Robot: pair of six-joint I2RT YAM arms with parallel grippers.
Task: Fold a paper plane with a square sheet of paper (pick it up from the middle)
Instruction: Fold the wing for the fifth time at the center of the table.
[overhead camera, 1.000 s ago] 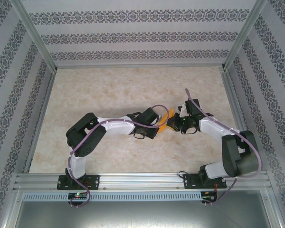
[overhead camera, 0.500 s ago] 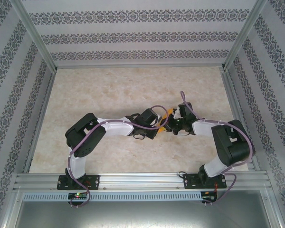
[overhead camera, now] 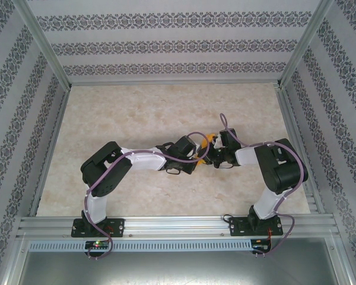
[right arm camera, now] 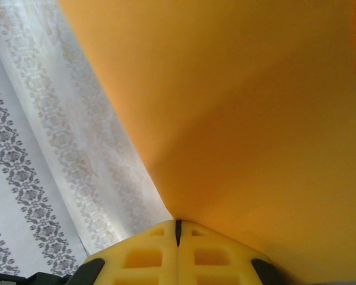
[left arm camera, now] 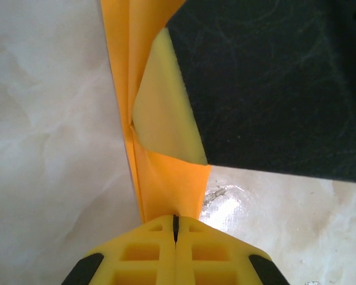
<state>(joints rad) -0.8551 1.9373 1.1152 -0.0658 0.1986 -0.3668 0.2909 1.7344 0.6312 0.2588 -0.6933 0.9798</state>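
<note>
Paper is pinched by left fingers and right fingers.

Paper lies between left pincer and right pincer.

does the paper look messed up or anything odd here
Somewhat. The orange paper, pinched by the shut left gripper and right gripper, is bunched in uneven folds in the left wrist view, and one flap curls open showing a paler side rather than lying flat.
</note>
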